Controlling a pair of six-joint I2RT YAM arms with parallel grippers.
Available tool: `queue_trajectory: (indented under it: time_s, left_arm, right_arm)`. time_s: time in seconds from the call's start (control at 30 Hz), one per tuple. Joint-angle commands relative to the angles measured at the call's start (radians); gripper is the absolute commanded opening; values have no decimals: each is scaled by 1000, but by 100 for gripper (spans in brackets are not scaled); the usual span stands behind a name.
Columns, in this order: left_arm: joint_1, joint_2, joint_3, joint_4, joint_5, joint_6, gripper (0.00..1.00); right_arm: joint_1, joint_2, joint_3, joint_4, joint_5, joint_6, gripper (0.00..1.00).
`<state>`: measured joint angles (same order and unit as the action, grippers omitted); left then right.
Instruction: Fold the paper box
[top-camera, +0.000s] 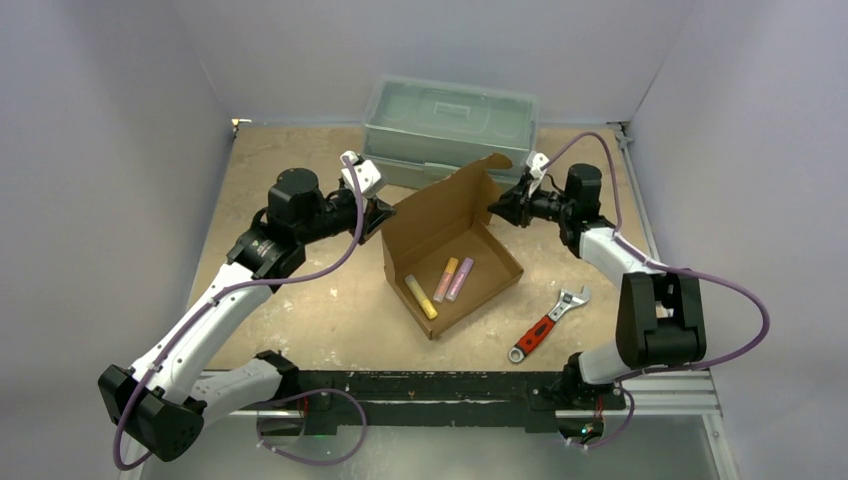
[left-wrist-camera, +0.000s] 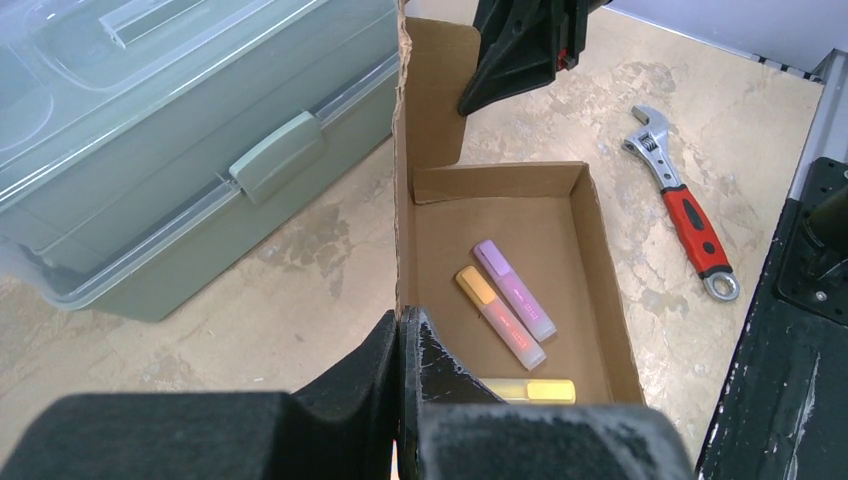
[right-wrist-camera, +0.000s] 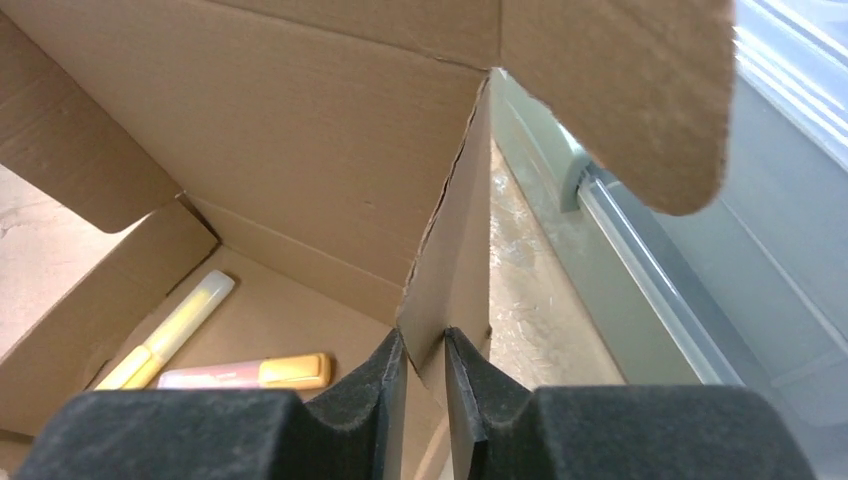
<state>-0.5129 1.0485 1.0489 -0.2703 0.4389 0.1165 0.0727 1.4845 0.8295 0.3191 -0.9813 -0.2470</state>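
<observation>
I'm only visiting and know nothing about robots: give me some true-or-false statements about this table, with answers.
1. Three highlighters lie inside the paper box. True.
2. The wrench sits in the box too. False: it lies on the table, outside the box.
3. The toolbox stands open. False: its lid is down.
4. The left end effector is shut on the box's raised lid. True.
5. A box flap sits between the right end effector's fingers. True.

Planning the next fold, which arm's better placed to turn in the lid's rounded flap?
Right: the right tool pinches that flap, while the left tool is shut on the lid's far edge.
</observation>
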Motion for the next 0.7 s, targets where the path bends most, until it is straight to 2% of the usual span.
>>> queue_trajectory:
  time_s: [0.0,0.2,0.33,0.67]
  left_arm:
    - [-4,-30,-14,35,24,9,0]
    - [-4,-41,-23,29,32,9,0]
    - [-4,-46,-28,12,51,12,0]
    - [-3,-87,-71,-22,82,15,0]
  right_arm:
    - [37,-32,-5,4,13,22,21]
    - [66,-52,-24,-18,93,45,14]
    - [68,-44,-22,-84,141,-4,14]
    - [67,-32,-38,-103,113,8,10]
